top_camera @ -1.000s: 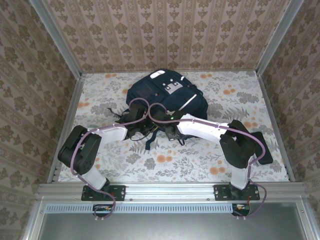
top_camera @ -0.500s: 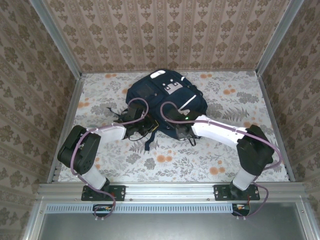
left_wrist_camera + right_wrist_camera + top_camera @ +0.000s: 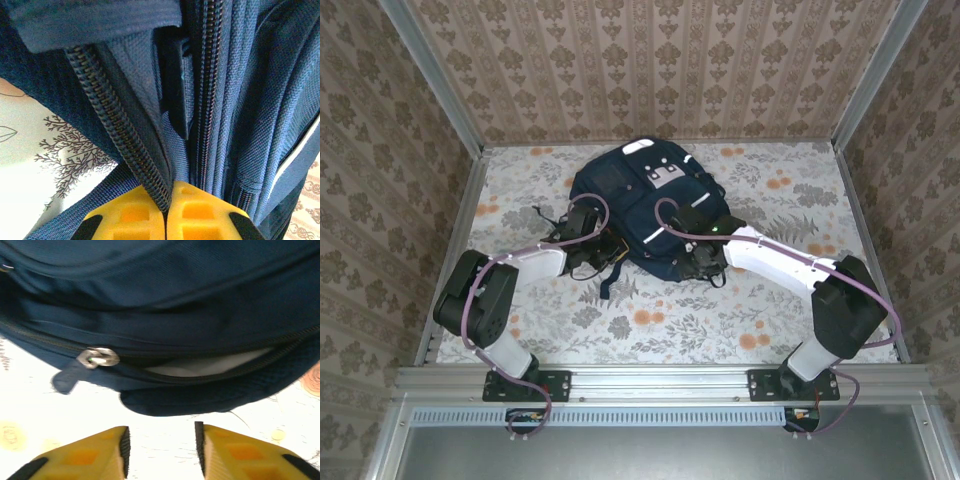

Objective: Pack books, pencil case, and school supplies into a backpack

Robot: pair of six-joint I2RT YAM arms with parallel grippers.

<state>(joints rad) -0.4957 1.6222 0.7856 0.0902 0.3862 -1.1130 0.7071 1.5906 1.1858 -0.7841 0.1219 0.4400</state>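
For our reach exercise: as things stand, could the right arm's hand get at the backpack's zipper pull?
Probably yes: the right hand stands open just short of the backpack, and the zipper pull lies exposed a little to one side, with nothing between.

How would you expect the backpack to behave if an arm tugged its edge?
Probably floppy: the backpack folds where the left gripper pinches its zipper edge. Lying flat on the table, it would likely drag, not roll.
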